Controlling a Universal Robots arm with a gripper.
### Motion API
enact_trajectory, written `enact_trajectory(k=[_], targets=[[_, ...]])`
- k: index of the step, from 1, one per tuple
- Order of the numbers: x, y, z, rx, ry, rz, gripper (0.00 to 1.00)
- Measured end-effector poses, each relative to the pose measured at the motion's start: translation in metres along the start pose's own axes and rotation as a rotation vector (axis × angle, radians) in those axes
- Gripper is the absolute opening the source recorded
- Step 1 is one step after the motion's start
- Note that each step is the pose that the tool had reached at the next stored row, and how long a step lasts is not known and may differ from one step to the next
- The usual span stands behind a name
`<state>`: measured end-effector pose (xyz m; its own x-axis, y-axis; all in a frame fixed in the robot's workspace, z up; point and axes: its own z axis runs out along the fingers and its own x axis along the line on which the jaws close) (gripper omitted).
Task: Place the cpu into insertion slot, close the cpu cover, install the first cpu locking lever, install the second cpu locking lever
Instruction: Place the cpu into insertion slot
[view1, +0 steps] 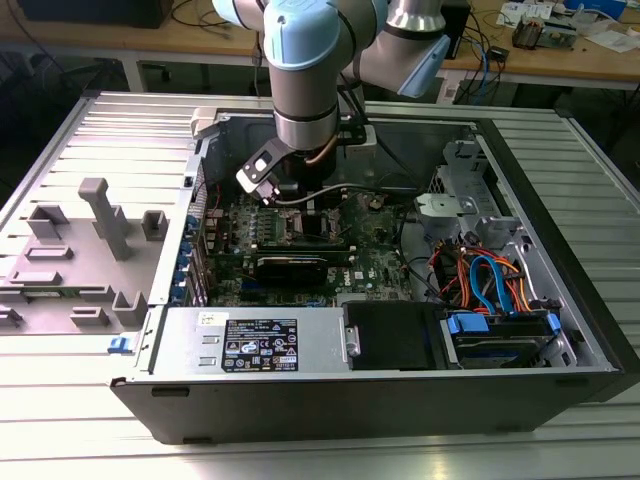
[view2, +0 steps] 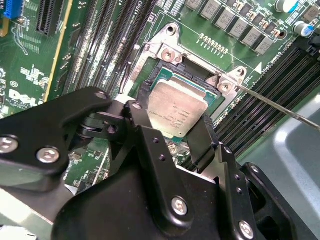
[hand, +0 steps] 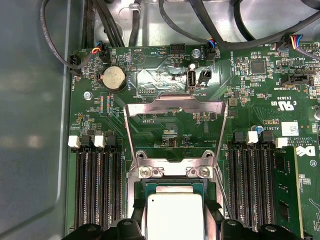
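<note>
We're down inside the computer case (view1: 380, 410) on the ribbed table (view1: 570, 440), over the green circuit board (hand: 100, 130) in the half of the case toward the exterior view's left. The hand (view2: 172, 125) is pinching the cpu (view2: 177, 107) by two opposite edges, one black finger on each side, silver top facing up. The chip sits right over the insertion slot (hand: 172, 189), squared to its dark frame. Whether it is fully seated, we cannot tell. On the far side of it the cpu cover (hand: 175, 104) stands swung open, and a thin locking lever (view2: 280, 107) juts out free to the side. Memory slots (hand: 95, 185) flank the socket on both sides.

Now, how does this piece handle? We judge it light, rigid and thin. Its smooth metal lid could slip, and its delicate underside meets fine contacts in the socket. The edges are the right place to hold it, as we see here: level, gentle, no pressing on the corners.
</note>
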<state>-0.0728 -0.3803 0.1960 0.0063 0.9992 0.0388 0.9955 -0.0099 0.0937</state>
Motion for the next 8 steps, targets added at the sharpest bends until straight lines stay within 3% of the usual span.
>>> enact_trajectory(k=[2, 3, 8], targets=[[-0.0001, 0.0, 0.0001, -0.0003, -0.0006, 0.0, 0.6], [-0.0002, -0.0001, -0.0001, 0.0002, -0.0013, 0.0, 0.67], [0.0008, 0.0001, -0.0001, 0.0002, -0.0015, 0.0, 0.67]])
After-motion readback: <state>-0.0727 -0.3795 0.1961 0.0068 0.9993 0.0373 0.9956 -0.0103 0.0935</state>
